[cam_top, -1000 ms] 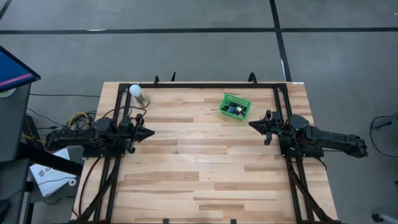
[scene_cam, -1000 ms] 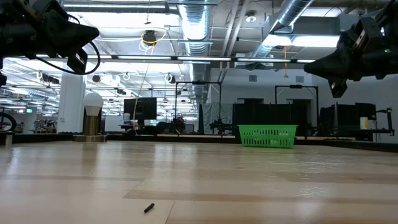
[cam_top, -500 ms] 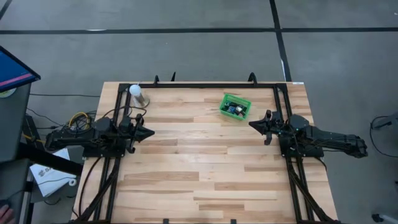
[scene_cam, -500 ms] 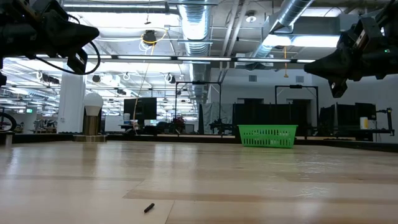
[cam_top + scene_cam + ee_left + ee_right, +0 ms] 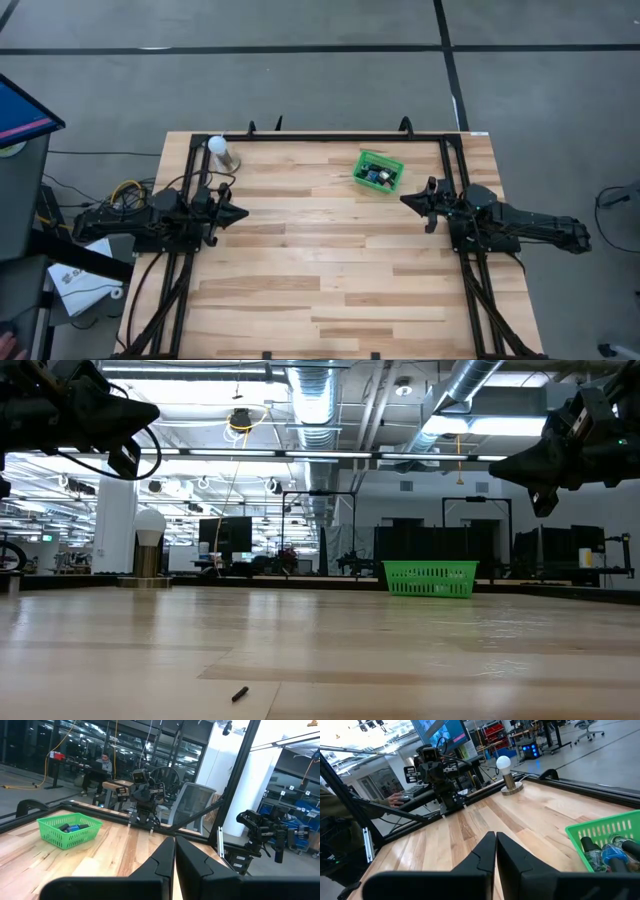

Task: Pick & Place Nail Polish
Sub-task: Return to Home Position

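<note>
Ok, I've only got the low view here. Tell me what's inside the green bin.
Observer: The right wrist view shows nail polish bottles lying in the green bin, blue and teal, with dark caps.
Operator: Now give me the grippers' state.
Observer: Both are shut, going by the wrist views: left gripper, right gripper, nothing held.
Operator: Say where they sit.
Observer: From above, each is at its own side of the table, tips pointing inward.
</note>
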